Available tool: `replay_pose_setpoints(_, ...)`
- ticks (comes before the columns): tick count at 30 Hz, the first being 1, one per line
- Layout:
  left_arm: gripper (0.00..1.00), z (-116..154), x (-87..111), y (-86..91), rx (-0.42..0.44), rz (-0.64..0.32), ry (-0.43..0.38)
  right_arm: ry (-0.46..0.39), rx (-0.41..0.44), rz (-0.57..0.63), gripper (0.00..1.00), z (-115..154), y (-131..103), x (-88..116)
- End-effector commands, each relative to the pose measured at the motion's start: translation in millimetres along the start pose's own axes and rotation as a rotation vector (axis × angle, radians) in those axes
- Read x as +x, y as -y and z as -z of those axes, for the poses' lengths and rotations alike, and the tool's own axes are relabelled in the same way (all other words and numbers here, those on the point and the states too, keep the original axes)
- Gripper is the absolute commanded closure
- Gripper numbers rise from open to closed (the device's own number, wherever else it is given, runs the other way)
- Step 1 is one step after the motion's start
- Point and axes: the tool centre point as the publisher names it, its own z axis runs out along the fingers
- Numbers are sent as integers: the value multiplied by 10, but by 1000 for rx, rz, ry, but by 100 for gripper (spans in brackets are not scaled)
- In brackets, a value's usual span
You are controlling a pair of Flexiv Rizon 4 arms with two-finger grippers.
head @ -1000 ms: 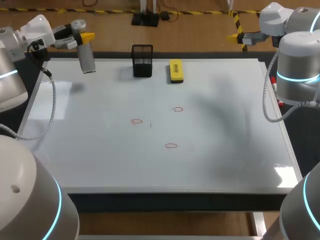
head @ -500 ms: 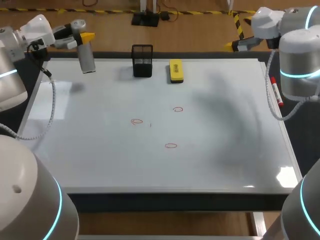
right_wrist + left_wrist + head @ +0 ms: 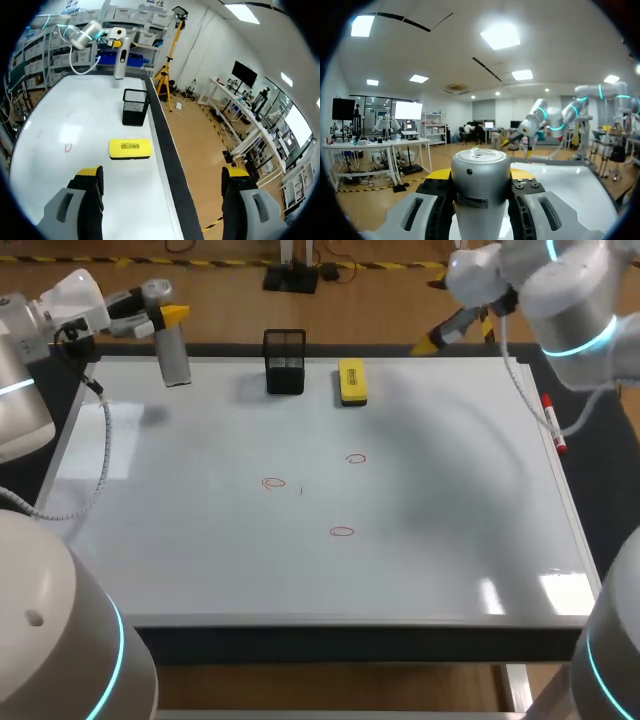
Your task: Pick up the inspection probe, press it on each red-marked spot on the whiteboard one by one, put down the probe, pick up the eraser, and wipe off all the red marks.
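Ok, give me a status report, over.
Left gripper shut on probe, raised by whiteboard far left corner. Right gripper open near eraser. Three red marks unwiped. Black mesh holder beside eraser.

Our whiteboard point(image 3: 200, 560) is plain white inside a pale silver frame, on a black worktop point(image 3: 330, 642). The red marks point(image 3: 342, 532) are thin outlines with white showing inside them. The eraser point(image 3: 351, 381) is bright yellow over a black base, and our right wrist view shows small dark lettering on its top. The probe point(image 3: 173, 352) is a dull metallic silver-grey. The mesh holder point(image 3: 284, 362) is black with a fine grid pattern. The marker point(image 3: 553, 423) is white with red ends. Our left arm point(image 3: 25, 350) and right arm point(image 3: 560, 290) are white and light grey with glowing cyan rings. Both the left jaws and the right jaws have bright yellow fingertips point(image 3: 175, 313).
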Motion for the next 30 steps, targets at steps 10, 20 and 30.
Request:
replay_pose_setpoints(10,100,-3,4,6,1,-1,3,-559,649,797,0,-497,-74,136)
replay_pose_setpoints(20,100,-3,4,6,1,-1,3,-549,649,846,0,-515,-132,194)
replay_pose_setpoints(30,100,-3,4,6,1,-1,3,-549,649,846,0,-515,-132,194)
